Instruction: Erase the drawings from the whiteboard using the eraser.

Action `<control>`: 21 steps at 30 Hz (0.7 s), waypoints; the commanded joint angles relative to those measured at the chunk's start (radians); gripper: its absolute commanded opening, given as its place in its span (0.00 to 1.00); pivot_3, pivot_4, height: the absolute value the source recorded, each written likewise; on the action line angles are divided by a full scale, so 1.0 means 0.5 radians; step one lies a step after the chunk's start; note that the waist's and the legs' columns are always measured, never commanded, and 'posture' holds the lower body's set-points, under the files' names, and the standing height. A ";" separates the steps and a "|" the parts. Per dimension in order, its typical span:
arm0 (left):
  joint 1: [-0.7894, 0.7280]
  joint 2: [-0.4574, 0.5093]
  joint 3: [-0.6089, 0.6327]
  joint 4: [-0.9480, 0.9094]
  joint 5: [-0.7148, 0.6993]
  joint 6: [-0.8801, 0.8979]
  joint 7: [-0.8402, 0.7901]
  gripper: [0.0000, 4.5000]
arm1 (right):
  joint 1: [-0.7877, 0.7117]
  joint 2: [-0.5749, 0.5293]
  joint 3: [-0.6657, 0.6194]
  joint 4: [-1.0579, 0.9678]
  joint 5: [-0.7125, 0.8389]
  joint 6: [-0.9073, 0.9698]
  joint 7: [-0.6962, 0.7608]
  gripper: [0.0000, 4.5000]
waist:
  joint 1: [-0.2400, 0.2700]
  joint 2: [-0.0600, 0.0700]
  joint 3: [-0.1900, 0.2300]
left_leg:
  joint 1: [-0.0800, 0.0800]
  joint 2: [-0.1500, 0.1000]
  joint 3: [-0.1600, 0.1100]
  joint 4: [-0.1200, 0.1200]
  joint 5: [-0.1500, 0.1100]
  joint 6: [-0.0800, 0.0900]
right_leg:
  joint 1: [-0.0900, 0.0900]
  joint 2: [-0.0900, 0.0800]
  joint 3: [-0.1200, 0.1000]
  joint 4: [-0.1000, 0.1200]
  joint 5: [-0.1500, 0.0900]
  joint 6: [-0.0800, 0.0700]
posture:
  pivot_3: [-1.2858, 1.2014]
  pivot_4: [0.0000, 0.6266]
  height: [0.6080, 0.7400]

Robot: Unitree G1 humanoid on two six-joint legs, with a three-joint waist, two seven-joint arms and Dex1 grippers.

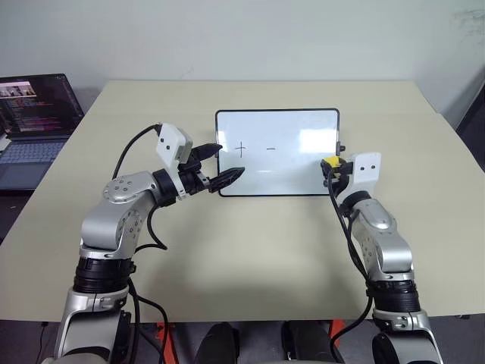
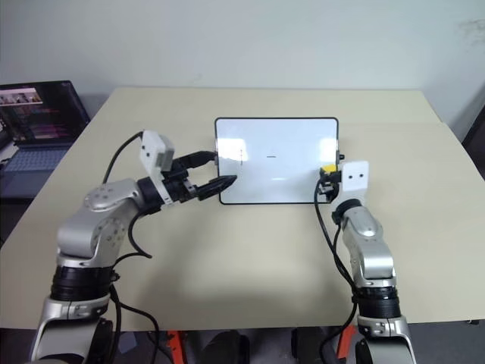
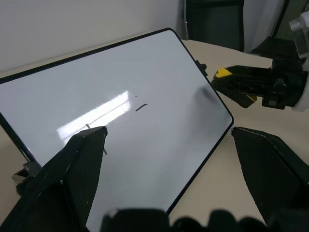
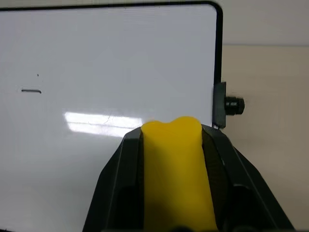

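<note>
Yellow eraser [image 4: 176, 169] lengthwise toward whiteboard [image 4: 120, 53].

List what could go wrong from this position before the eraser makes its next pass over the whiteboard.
1. The eraser, pinched in the right gripper, sits at the whiteboard's right edge, so a pass may catch the frame or side knob.
2. The plus sign and dash lie near the left gripper, whose open fingers straddle the board's left edge; a wipe toward them could hit those fingers.
3. The board may slide as the left gripper is not bracing it.
</note>
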 commanded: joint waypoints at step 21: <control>-0.041 -0.024 0.022 0.018 0.019 -0.108 -0.007 1.00 | -0.262 0.013 0.007 -0.134 0.040 0.115 -0.024 0.29 | 0.001 0.000 0.000 | -0.001 0.000 -0.001 0.000 0.000 0.000 | 0.000 0.000 0.000 -0.001 0.000 0.000 | 0.52 0.24 1.00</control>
